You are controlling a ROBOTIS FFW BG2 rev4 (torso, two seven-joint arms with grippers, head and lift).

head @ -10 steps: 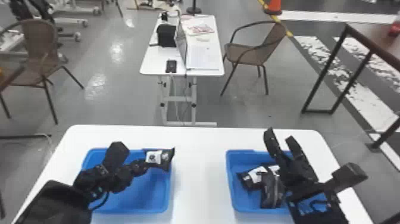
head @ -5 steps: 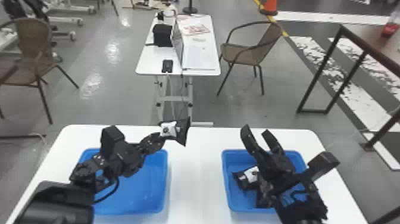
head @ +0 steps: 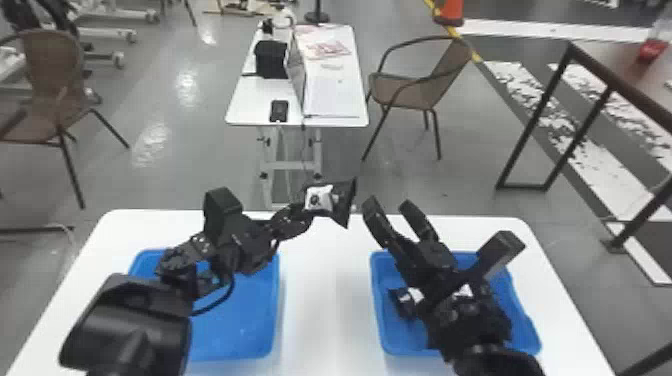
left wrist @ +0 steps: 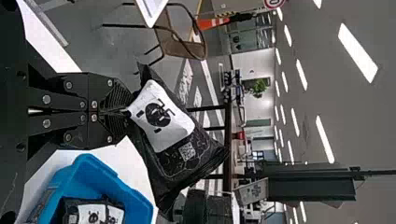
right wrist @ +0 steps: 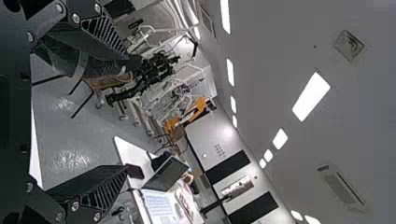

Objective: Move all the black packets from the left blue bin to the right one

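Left gripper [head: 300,209] angled inward, pinching a black packet [head: 344,201], right gripper [head: 392,206] (spread wide) pointing forward

Ceiling lights [right wrist: 311,96] shine white — pale glare streaks the floor [head: 165,185].

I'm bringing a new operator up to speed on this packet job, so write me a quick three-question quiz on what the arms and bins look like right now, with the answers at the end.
1. True or false: the right gripper is shut on a packet.

2. Multiple choice: what does the left gripper hold?
A) A phone
B) A black packet
C) A chair

3. Fill the gap: another packet lies in the right bin, which is coloured ____.

Key: 1. False; 2. B; 3. blue
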